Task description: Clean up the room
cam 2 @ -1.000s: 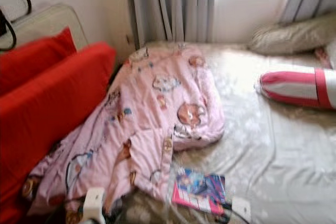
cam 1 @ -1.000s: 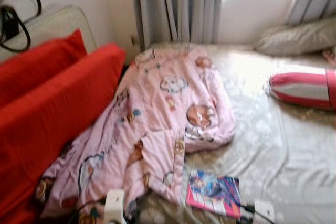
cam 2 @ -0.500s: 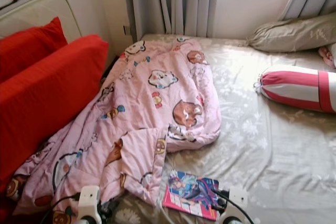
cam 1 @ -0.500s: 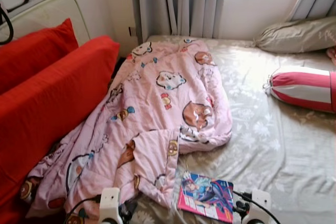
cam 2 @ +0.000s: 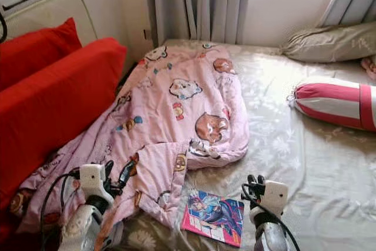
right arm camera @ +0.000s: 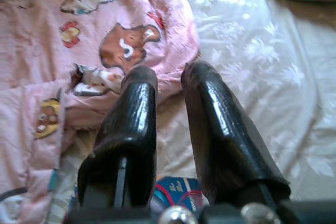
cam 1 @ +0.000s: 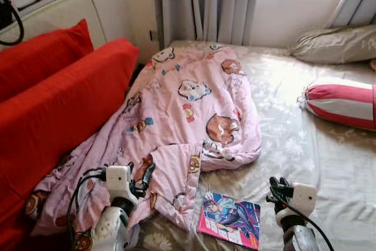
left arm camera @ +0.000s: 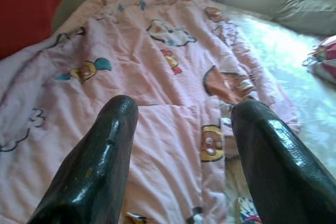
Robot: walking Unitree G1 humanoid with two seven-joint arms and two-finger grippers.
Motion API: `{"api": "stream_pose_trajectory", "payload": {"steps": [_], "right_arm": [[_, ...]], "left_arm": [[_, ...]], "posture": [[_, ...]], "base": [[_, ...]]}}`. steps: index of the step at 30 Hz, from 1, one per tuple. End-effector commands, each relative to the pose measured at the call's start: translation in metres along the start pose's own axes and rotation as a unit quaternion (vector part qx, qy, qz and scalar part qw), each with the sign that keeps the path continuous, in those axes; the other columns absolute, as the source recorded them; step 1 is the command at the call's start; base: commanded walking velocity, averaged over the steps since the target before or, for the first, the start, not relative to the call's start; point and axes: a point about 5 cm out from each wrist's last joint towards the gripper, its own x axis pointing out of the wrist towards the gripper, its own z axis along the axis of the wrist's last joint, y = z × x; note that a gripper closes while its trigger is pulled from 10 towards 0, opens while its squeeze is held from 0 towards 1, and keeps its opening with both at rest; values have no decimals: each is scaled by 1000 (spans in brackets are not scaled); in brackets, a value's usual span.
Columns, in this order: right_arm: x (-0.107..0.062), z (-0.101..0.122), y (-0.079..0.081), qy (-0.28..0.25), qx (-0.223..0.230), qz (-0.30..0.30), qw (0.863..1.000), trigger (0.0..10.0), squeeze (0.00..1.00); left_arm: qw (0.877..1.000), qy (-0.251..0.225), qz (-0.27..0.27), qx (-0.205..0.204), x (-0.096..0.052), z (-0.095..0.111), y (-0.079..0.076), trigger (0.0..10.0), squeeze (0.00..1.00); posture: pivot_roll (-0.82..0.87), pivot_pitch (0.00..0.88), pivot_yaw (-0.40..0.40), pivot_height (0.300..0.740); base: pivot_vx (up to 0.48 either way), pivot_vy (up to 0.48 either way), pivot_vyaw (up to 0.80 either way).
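**Both arms raised over a rumpled bed**

Leftmost, a bright red fabric sofa back point(cam 1: 64, 104), pressed against the bed's edge and pinning one side of the crumpled pink cartoon-print quilt point(cam 1: 188, 104), which likely explains the quilt's slump down into the gap. Poised above the quilt's near folded corner, the left gripper point(cam 1: 144, 177), jaws spread wide with cloth showing between both black fingers point(left arm camera: 100, 166) in the left wrist view, touching nothing; judged a stance for pinching that corner, the quilt being the most obvious thing to straighten. Just beside the quilt's lower hem, flat on the pale floral bedsheet point(cam 1: 329, 163), a glossy pink and blue picture book point(cam 1: 230, 218), probably dropped there, between the two arms and within either's reach. Next, the right gripper point(cam 2: 254, 184), lifted above the sheet near the book, jaws only narrowly parted and empty, aimed towards the quilt's rounded edge. Farther right, well apart from both arms, a red and white striped bolster point(cam 1: 343, 103) lying across the sheet, and behind it, by the grey curtains point(cam 1: 205, 7), an olive-grey pillow point(cam 1: 335, 44) at the head end, seemingly already where bedding belongs.
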Motion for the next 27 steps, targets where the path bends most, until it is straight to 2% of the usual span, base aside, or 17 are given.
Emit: {"api": "stream_pose_trajectory", "payload": {"steps": [1,4,7,10,16,23,27], "right_arm": [[2,9,0,-22,1,-2,1000,10000,0],[0,14,4,-42,-16,3,999,10000,0],[-6,12,9,-39,-44,27,998,10000,0],[-9,9,8,-24,-45,18,999,10000,0],[-2,9,11,-1,-35,10,999,10000,0],[5,16,19,-8,-49,31,998,10000,0],[8,20,21,-23,-51,37,998,10000,0]], "left_arm": [[1000,-12,-8,5,1,7,0,10000,0],[1000,-13,-9,5,-6,9,1,10000,0],[1000,-11,-10,7,-10,10,2,10000,0],[1000,-6,-10,5,-12,11,2,10000,0],[1000,-8,-3,-5,-9,14,-1,10000,0],[1000,-7,-5,-8,-2,19,-3,10000,0],[1000,-8,-5,-7,1,22,-2,10000,0]], "posture": [[57,0,-9,740],[59,0,-16,740],[60,0,-22,740],[57,0,-28,740],[56,0,-30,731],[52,0,-25,681],[54,0,-23,681]], "base": [[0,0,0],[0,0,0],[0,0,0],[0,0,0],[0,0,0],[0,0,0],[0,0,0]]}}
